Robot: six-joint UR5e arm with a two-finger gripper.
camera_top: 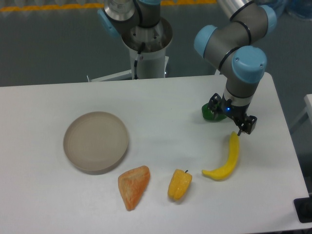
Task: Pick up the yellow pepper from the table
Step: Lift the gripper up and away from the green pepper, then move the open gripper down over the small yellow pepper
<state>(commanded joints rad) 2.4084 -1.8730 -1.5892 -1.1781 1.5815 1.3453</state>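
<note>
A white table (44, 195) with rounded corners fills most of the view, set against a dark grey-green floor, with the robot's pale base column behind its far edge. Toward the left sits a round, shallow plate (96, 141) in matte beige-grey; nothing lies in it. To its right, near the front edge, lies an orange wedge-shaped piece (133, 185) with a rough, speckled surface, pointed end toward the camera. Just beside that is the yellow pepper (180, 184), small and stubby, glossy yellow-orange with lobed sides and a short dark stem on its upper right; it rests on the tabletop, touched by nothing. Further right a long, smooth, curved banana (227, 159) lies with its tip pointing up toward the arm. Above it the gripper (240, 126) hangs low over the table, well apart from the pepper; its fingers are spread. A green pepper (209, 113) peeks out behind the wrist, partly hidden.
</note>
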